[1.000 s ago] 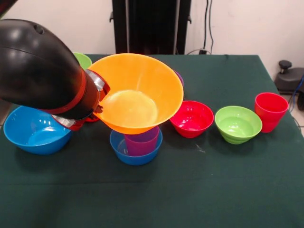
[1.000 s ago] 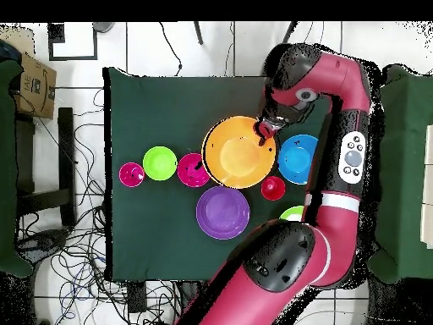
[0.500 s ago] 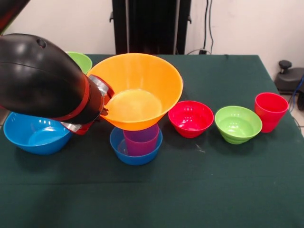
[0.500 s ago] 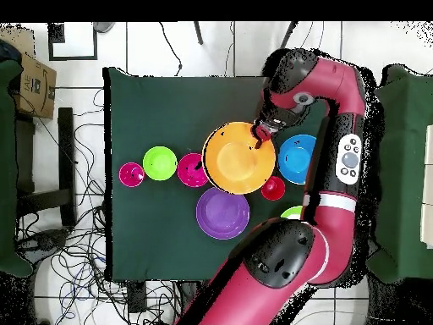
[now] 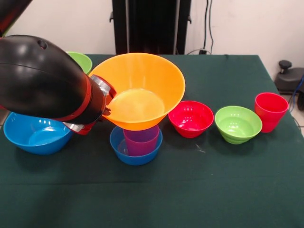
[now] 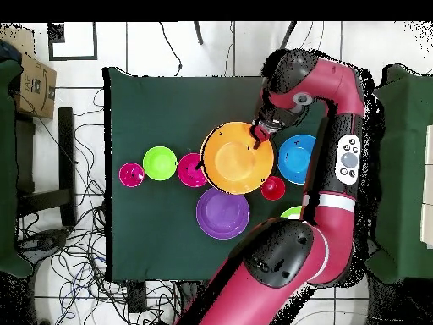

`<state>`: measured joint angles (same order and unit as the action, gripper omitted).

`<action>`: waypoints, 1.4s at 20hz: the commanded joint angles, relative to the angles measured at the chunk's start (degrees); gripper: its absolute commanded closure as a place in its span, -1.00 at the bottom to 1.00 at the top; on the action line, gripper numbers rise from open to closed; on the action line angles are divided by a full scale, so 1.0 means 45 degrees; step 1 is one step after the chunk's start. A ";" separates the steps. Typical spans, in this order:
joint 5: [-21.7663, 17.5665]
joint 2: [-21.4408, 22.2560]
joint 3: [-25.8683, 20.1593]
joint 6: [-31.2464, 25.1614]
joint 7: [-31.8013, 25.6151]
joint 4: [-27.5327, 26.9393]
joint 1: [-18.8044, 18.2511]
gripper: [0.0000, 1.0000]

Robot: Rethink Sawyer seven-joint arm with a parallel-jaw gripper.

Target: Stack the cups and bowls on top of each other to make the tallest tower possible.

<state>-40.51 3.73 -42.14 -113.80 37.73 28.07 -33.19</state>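
Yellow bowl (image 5: pixel 137 90): held aloft by its rim, tilted, base just above the purple cup (image 5: pixel 141 141).
Purple cup: upright inside the small blue bowl (image 5: pixel 136 147), mid-table (image 5: pixel 199 190).
End effector (image 6: pixel 260 132): clenched on the yellow bowl's rim, beside the large blue bowl (image 5: pixel 35 130).
Step, as judged: level the bowl, centre its base over the cup mouth, lower gently, release only once seated.
Risk: wide bowl on narrow cup, likely tippy.
Change: bowl about as high and as tilted as a second ago; red bowl (image 5: pixel 191 118), green bowl (image 5: pixel 238 124) and red cup (image 5: pixel 270 111) unmoved.
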 commanded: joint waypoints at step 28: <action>-0.1513 -0.0004 -0.0699 -0.1127 -0.2129 -0.1256 0.1384 1.00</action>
<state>-41.62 3.68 -42.40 -113.85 37.73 26.84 -30.01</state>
